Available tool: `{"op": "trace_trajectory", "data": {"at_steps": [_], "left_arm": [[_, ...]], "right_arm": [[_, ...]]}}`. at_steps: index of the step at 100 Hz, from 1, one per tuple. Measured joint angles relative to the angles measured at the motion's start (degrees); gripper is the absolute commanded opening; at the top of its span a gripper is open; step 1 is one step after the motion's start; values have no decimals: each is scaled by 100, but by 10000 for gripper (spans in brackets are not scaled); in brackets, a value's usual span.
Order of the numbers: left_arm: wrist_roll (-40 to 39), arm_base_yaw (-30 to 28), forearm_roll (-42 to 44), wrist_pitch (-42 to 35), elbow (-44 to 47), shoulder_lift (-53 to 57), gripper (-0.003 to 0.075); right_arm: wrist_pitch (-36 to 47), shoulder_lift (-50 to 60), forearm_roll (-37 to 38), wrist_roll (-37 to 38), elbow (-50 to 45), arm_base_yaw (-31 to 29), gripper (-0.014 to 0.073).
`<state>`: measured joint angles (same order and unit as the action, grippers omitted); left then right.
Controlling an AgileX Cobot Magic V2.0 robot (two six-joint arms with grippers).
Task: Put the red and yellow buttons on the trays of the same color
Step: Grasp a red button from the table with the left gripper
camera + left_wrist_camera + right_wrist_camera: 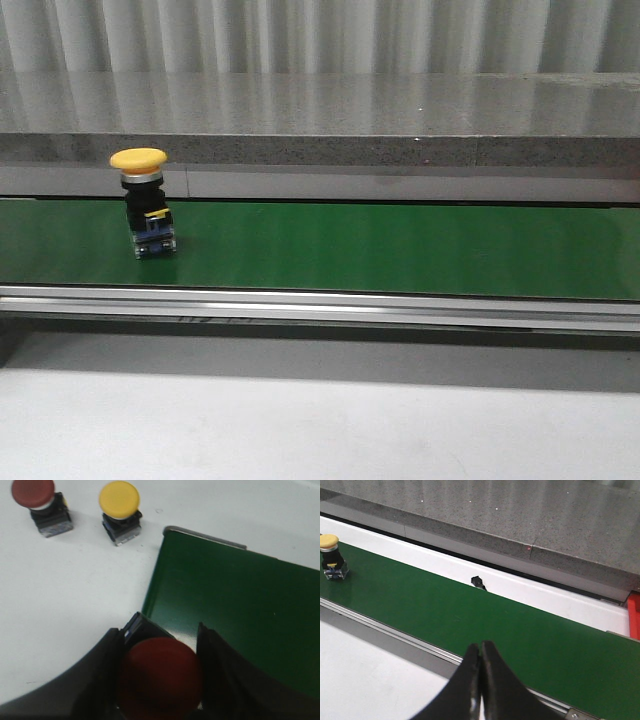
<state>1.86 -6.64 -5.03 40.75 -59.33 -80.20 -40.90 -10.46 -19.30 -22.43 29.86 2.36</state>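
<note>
In the left wrist view my left gripper [162,636] is shut on a red button [160,676], held over the end of the green conveyor belt [235,605]. A second red button [36,497] and a yellow button [119,502] stand upright on the white table beyond it. Another yellow button [142,200] stands upright on the belt at the left, also the yellow button [330,555] in the right wrist view. My right gripper [481,649] is shut and empty above the belt's near rail. A red edge [634,616], possibly the red tray, shows past the belt's end. No yellow tray is in view.
A grey stone ledge [320,120] runs behind the belt. The belt's metal rail [320,305] lies along its front, with white table [300,430] before it. A small black part [478,582] sits at the belt's far edge. Neither arm appears in the front view.
</note>
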Motion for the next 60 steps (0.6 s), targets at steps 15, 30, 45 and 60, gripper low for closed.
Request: {"op": "trace_trajectory", "data": {"at_steps": [15, 30, 45, 60], "left_arm": [[12, 253, 0, 44, 36, 0, -8], [12, 302, -21, 88, 36, -104, 32], [12, 302, -57, 152, 36, -301, 144], [12, 302, -151, 164, 36, -427, 408]], "right_arm": [[0, 0, 0, 0, 0, 0, -66], [0, 0, 0, 0, 0, 0, -66], [0, 0, 0, 0, 0, 0, -66], [0, 0, 0, 0, 0, 0, -66]]}}
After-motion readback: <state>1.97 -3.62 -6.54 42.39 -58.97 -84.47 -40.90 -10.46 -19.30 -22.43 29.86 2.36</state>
